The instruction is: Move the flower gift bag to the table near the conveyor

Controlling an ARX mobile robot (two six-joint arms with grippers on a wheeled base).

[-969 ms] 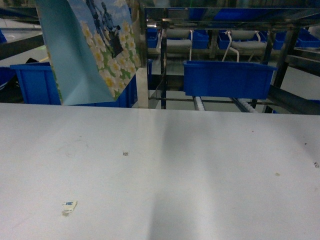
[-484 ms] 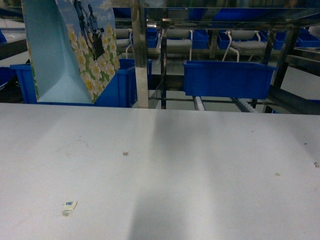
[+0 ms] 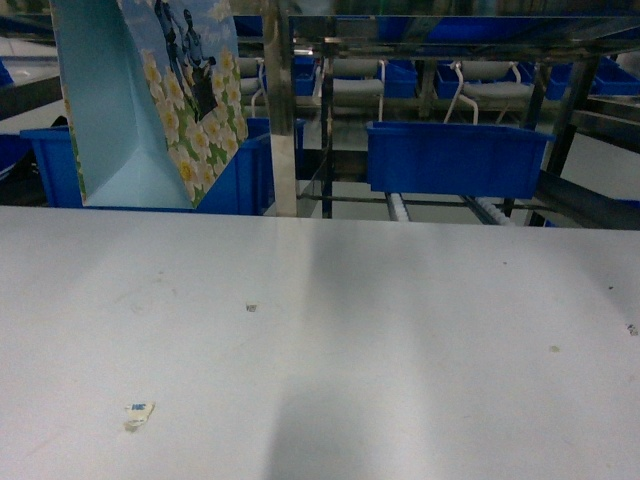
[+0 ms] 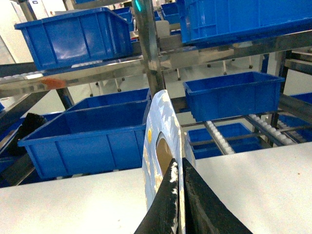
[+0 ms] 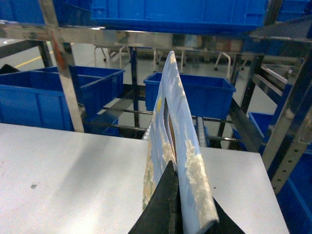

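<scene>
I've got the bag hanging at the far left edge of the table, up against the conveyor side. In head view its base looks level w/ the table's far edge, but it's still held up in the air. The top runs out of frame, so no gripper shows there. Bag sits a bit tilted, plain blue gusset facing me, flower print turned right. Blue crate on the rollers is well apart to the right; another crate sits right behind the bag.

Why held like this, my read: gripping the top rim keeps the bag upright and lets the base come down flat instead of flopping. Both wrist cams show a thin blue-white card edge w/ a handle cutout, so I take it each arm pinches the bag's rim, which would keep the mouth from twisting.

Left gripper: fingers closed down to a sliver, card edge clamped between them.

Right gripper: fingers pressed nearly together, bag edge rising straight out from between them. Table shows under it, conveyor frame just beyond.

Placement isn't done yet; lowering the bag to the table and letting go is what's left, and a tall light bag could tip on release.
</scene>
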